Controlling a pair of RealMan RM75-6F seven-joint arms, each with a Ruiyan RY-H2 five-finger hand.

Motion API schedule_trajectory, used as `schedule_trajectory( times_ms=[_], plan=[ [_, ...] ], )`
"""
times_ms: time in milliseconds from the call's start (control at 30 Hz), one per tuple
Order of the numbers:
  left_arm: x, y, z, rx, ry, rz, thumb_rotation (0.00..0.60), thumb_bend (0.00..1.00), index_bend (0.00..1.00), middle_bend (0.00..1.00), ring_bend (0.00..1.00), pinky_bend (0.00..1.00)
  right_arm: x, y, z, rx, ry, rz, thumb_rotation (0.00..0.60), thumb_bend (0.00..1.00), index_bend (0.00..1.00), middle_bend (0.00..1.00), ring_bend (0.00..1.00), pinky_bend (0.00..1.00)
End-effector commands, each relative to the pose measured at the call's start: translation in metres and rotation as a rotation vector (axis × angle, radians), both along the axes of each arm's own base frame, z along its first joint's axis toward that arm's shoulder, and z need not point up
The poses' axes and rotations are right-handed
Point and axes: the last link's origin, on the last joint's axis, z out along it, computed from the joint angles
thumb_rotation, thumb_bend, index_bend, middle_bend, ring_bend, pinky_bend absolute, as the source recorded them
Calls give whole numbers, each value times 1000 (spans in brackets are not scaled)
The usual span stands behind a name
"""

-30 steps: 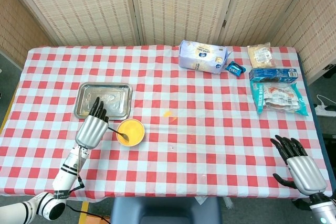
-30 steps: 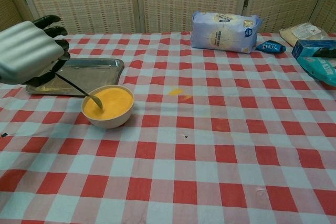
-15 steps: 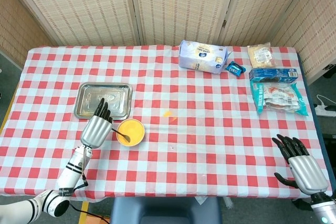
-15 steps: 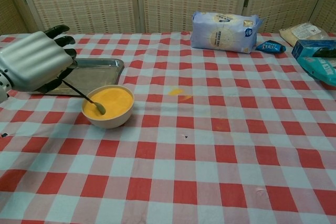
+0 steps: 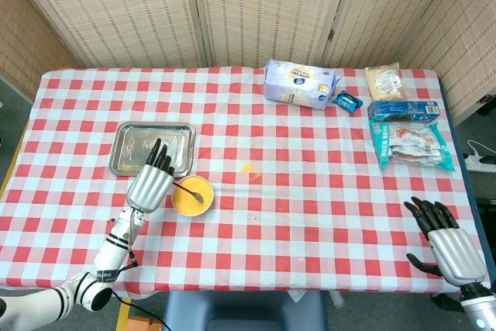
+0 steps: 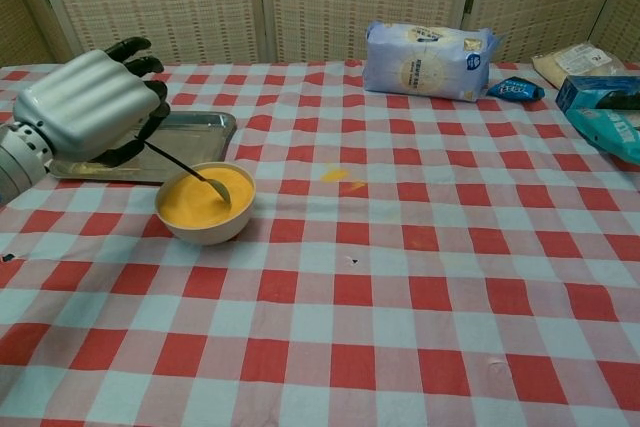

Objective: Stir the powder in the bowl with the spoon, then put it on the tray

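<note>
Metal spoon [image 6: 190,173] (in bowl [image 6: 204,206]) held by left robot hand [image 6: 92,105].

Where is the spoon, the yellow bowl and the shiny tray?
spoon [image 6: 218,189], chest view, on its scoop over the powder.
bowl [image 6: 205,230], chest view, on its outer front wall.
tray [image 5: 132,139], head view, on its bare floor.

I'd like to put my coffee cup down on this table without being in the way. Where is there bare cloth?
The widest bare patch is the checked cloth between the orange powder bowl and the right hand. The far left corner behind the steel tray is free too. The far right is crowded with the white flour bag and snack packets.
</note>
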Motion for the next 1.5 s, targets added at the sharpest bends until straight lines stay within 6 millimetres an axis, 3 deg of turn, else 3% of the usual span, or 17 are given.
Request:
schedule_trajectory(
  times_ms=[33, 333, 500, 900, 1500],
  plan=[
    [2, 2, -1, 4, -6, -4, 600, 930, 770, 333, 124, 33, 0, 0, 0, -1, 0, -1, 600, 147, 0, 0, 0, 0],
    [3, -1, 10, 30, -34, -20, 600, 929, 770, 334, 124, 32, 0, 0, -1, 5, 1, -1, 600, 147, 0, 0, 0, 0],
    [-12, -11, 18, 57, 35, -30, 600, 928, 770, 335, 124, 32, 3, 2, -2, 8, -2, 13, 600, 147, 0, 0, 0, 0],
    [-30, -9, 12, 101, 132, -43, 600, 928, 770, 343, 124, 32, 5, 2, -3, 14, -5, 18, 600, 147, 0, 0, 0, 0],
    [-18, 2, -5, 84, 100, -56, 600, 928, 769, 346, 124, 32, 2, 0, -3, 13, 0, 8, 600, 147, 0, 0, 0, 0]
  ],
)
